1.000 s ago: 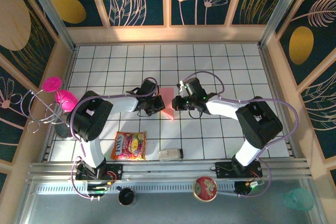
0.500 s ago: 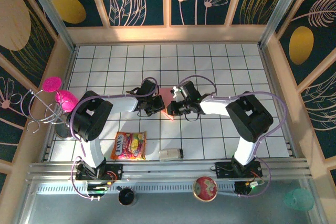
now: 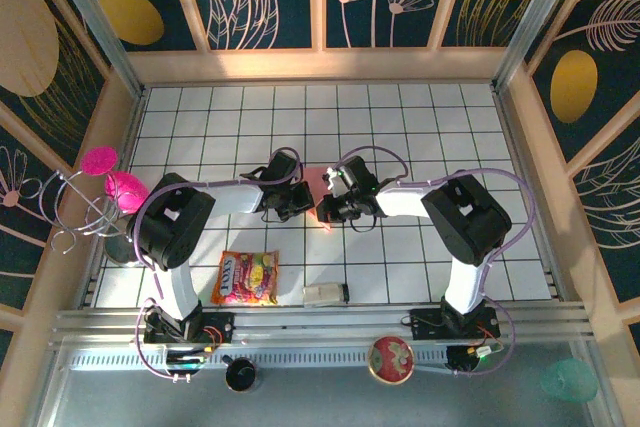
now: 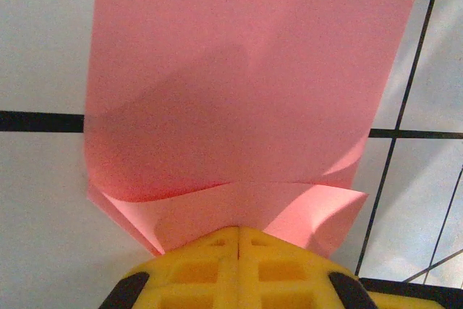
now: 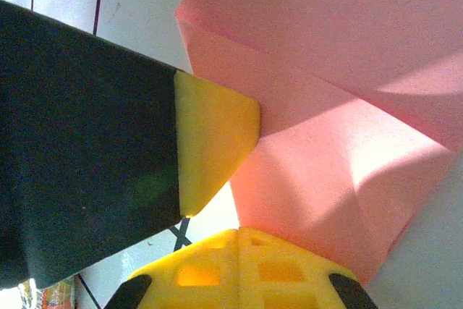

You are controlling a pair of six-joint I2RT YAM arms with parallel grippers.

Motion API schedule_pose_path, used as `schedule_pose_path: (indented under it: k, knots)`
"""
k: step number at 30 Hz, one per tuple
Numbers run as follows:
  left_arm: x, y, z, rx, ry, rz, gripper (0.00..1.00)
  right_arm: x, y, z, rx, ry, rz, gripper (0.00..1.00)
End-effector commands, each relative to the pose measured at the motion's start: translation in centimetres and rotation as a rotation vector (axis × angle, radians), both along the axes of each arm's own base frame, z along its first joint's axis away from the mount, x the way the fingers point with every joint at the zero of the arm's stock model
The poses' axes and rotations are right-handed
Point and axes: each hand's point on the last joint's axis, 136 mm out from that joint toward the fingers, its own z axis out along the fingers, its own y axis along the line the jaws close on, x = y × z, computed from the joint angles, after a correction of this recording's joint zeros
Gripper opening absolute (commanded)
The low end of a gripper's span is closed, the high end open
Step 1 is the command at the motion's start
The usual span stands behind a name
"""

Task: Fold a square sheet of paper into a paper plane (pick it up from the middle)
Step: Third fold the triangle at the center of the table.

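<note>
The square sheet of paper [image 3: 317, 180] is salmon pink and folded over on itself, with a flap and creases showing in the left wrist view [image 4: 239, 70] and the right wrist view [image 5: 347, 106]. It sits mid-table between both grippers; no finished paper plane is in view. My left gripper [image 3: 303, 202] is shut on the sheet's near edge, and the paper comes out of its closed yellow fingertips [image 4: 239, 231]. My right gripper [image 3: 323, 209] is shut, its tips [image 5: 239, 231] against the paper's lower edge. The left gripper's yellow finger [image 5: 213, 135] sits close to the right gripper.
An orange-yellow snack packet [image 3: 246, 278] and a small pale object [image 3: 325, 294] lie near the front edge. Magenta round pieces on wire loops [image 3: 110, 182] stand at the left wall. A red round item [image 3: 390, 359] and a black knob [image 3: 240, 375] sit on the front rail.
My right gripper has slid left, shut, up to the paper and the left gripper. The left gripper has held its place on the sheet.
</note>
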Motion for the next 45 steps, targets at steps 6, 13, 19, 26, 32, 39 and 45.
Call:
schedule_pose_path:
  k: [6,13,19,26,32,39,45]
  knots:
    - [-1.3,2.0,-3.1,0.115,0.062,0.016,0.04,-0.9,-0.3,-1.6,-0.053,0.018,0.036,0.00]
    - [-1.7,2.7,-4.0,0.145,0.077,0.024,0.04,-1.5,-1.1,-2.6,-0.101,0.042,0.043,0.00]
    - [-2.0,3.6,-4.8,0.189,0.086,0.027,0.03,-2.6,-1.8,-2.4,-0.108,0.054,0.064,0.00]
    - [-2.5,3.9,-5.5,0.204,0.101,0.027,0.03,-5.7,-4.0,-2.9,-0.143,0.109,0.082,0.00]
    - [-2.2,3.7,-5.1,0.192,0.091,0.026,0.03,-6.8,-5.5,-2.0,-0.155,0.102,0.058,0.00]
    - [-1.6,2.9,-4.0,0.159,0.069,0.016,0.03,-2.9,-3.7,3.4,-0.052,-0.092,0.001,0.00]
    - [-1.3,2.2,-3.4,0.124,0.057,0.011,0.03,-0.6,-1.2,2.6,-0.041,-0.079,-0.009,0.00]
